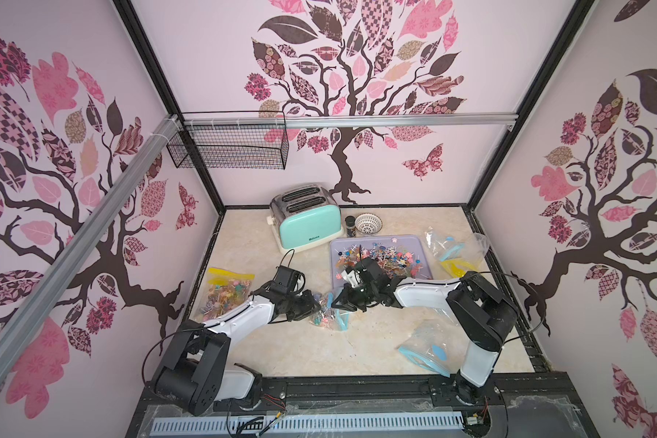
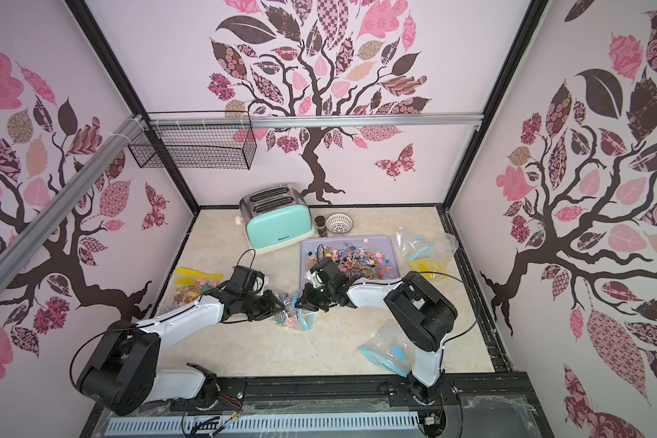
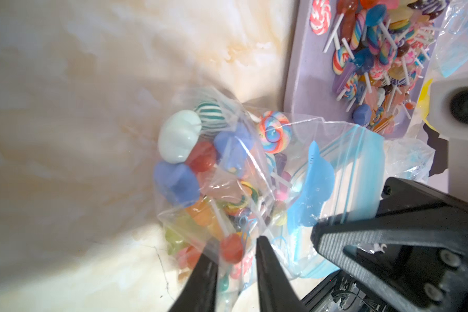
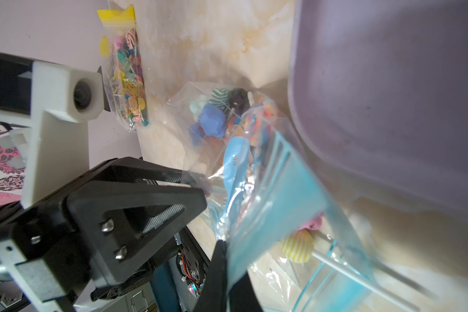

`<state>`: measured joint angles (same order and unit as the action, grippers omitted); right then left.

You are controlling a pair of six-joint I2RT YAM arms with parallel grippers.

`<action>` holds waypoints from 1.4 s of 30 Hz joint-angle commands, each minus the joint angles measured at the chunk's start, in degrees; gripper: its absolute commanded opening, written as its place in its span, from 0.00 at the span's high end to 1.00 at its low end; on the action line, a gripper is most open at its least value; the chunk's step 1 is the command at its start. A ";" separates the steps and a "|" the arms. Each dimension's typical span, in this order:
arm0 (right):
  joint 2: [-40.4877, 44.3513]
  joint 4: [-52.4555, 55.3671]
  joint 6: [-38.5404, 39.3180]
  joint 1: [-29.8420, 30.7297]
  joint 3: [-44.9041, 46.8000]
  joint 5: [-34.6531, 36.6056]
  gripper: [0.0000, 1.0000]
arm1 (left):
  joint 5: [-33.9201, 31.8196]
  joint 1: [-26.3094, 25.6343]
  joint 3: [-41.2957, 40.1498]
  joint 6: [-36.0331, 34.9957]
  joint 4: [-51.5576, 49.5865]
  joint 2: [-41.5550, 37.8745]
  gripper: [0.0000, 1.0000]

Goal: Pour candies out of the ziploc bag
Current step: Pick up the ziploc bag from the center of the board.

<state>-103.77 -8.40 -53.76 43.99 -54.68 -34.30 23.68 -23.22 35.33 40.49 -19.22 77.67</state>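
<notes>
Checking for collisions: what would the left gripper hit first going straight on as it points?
The bag, full of candies: the left gripper pinches its plastic. Beyond that, probably the table, though depth is unclear.

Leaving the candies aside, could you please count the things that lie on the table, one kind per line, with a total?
Bags: 5
Tray: 1
Toaster: 1
Jar: 1
Bowl: 1
Total: 9
</notes>
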 commanded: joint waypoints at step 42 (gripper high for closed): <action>1.11 1.20 1.81 0.67 -1.51 -0.23 1.00 | -5.68 0.24 -2.68 1.98 -0.44 -3.15 0.94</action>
<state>-103.77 -7.97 -52.64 44.18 -54.70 -34.33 19.29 -23.18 32.77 42.48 -19.40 75.40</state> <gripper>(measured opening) 0.046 0.079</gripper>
